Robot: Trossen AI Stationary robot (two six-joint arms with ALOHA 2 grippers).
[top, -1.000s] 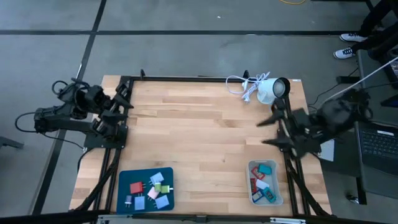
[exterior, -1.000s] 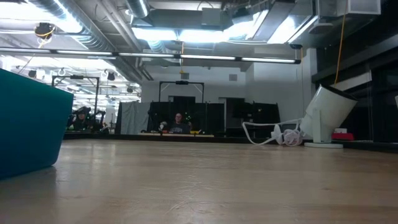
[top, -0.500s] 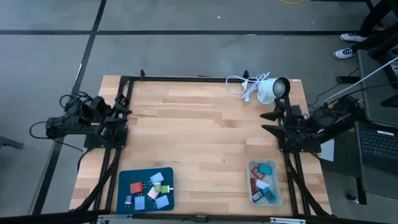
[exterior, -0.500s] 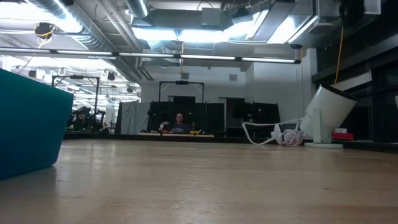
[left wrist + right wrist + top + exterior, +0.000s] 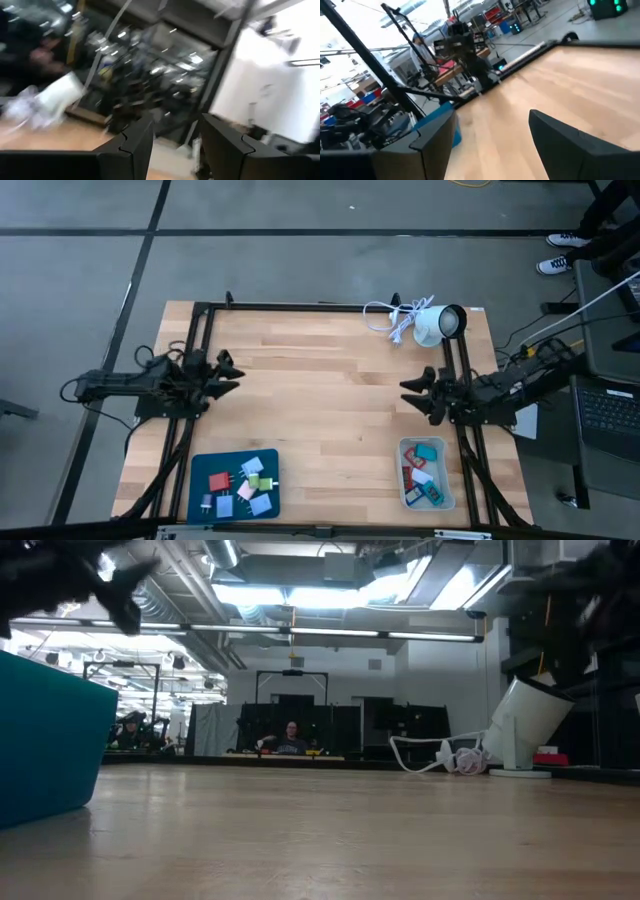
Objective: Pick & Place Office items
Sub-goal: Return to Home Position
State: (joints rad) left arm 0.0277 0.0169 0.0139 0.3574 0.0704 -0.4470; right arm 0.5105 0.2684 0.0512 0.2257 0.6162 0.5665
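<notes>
Two wide, empty grippers are hanging: left gripper [image 5: 226,372] at the table's [image 5: 320,400] left edge; right gripper [image 5: 414,394] at its right. Office items [image 5: 219,481] are lying in the near blue tray [image 5: 200,463].

The table [image 5: 330,380] is light wood in jointed planks, smooth with a faint sheen. The frame [image 5: 300,307] around it looks like black matt metal; the lamp [image 5: 430,327] is smooth white plastic.
</notes>
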